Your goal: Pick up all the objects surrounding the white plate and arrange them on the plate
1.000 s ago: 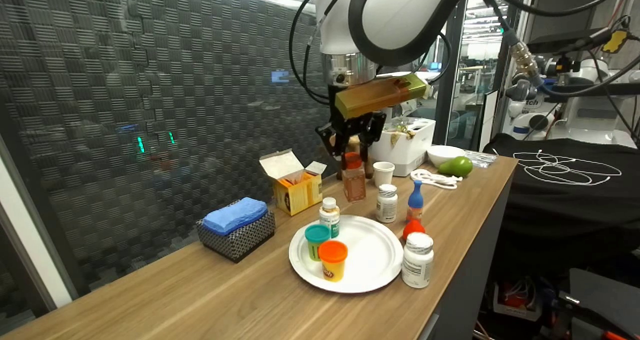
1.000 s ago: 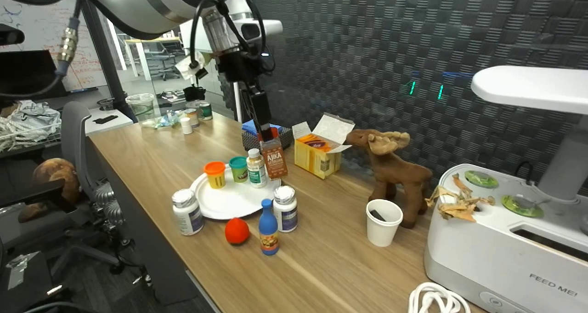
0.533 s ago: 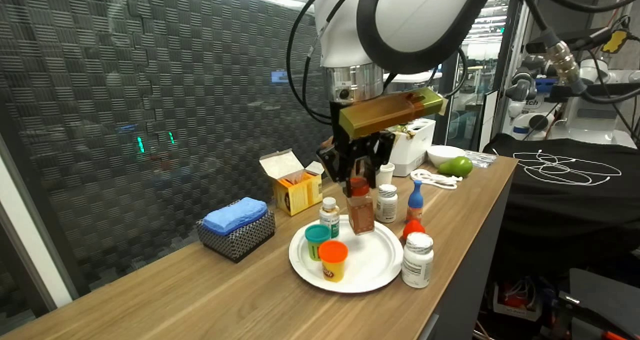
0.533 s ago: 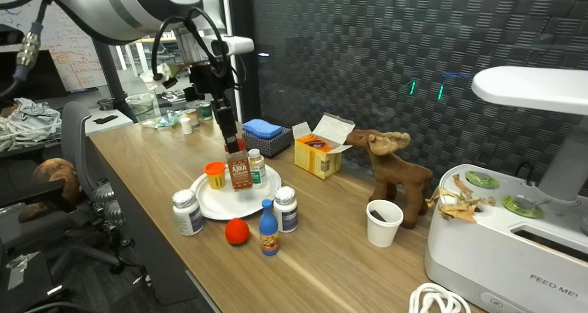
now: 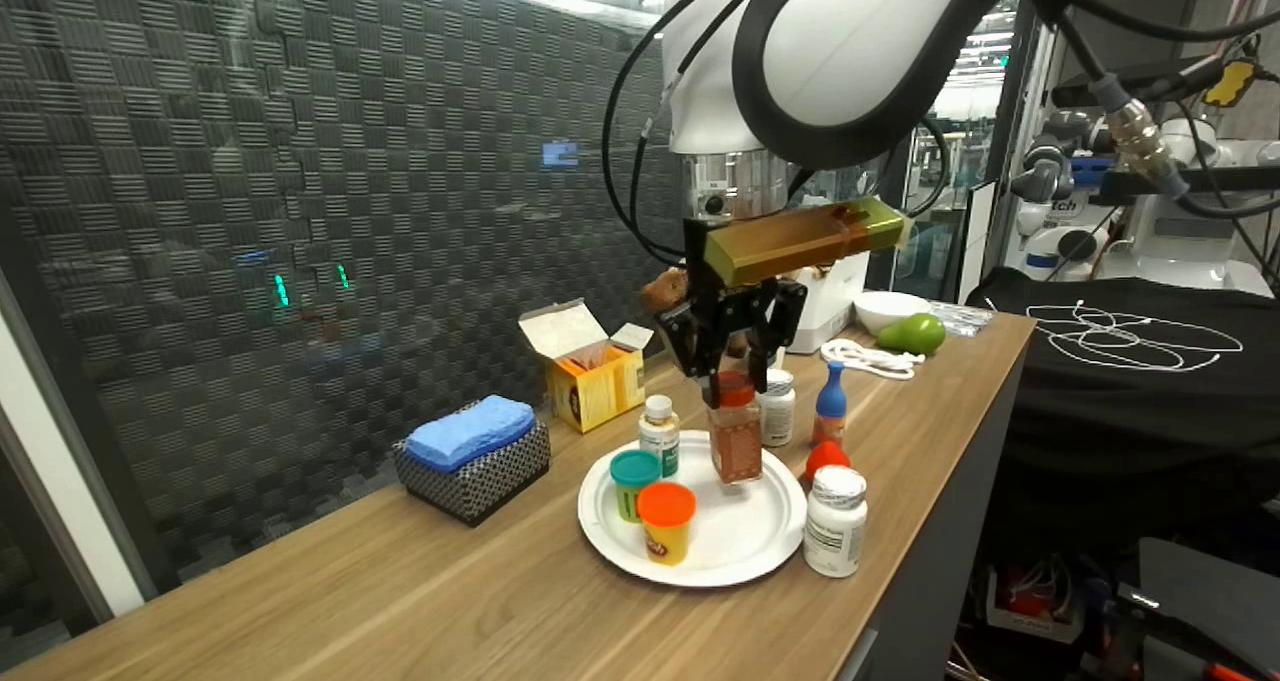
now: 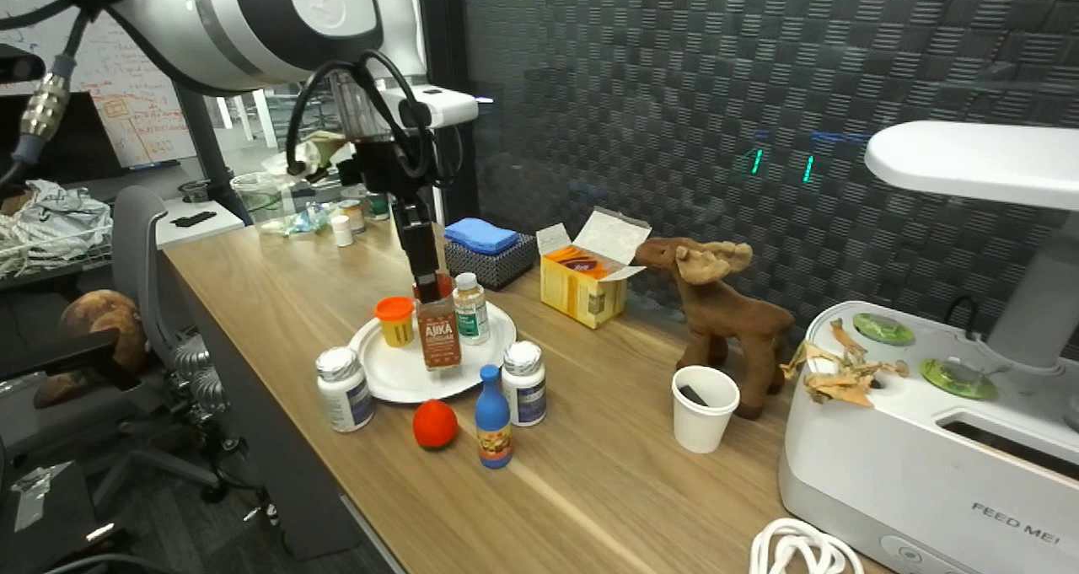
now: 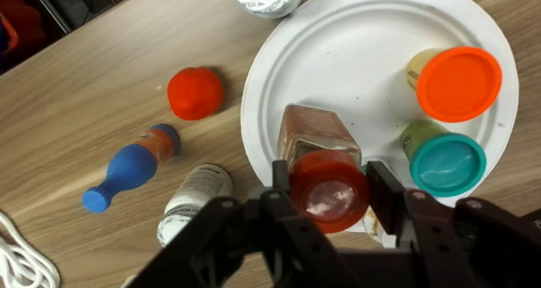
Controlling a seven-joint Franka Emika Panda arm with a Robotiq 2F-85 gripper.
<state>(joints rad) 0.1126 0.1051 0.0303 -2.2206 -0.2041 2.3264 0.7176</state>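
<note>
With its jaws pinching the red-capped jar (image 6: pixel 441 340) by its top over the white plate (image 7: pixel 351 55), the gripper (image 5: pixel 737 386) does best to lower it straight, clear of the green-labelled bottle (image 6: pixel 472 322), releasing only once it stands flat

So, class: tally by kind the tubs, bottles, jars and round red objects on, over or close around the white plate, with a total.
Lidded tubs: 2
White-topped bottles: 3
Blue bottle: 1
Red-capped jar: 1
Round red object: 1
Total: 8
</note>
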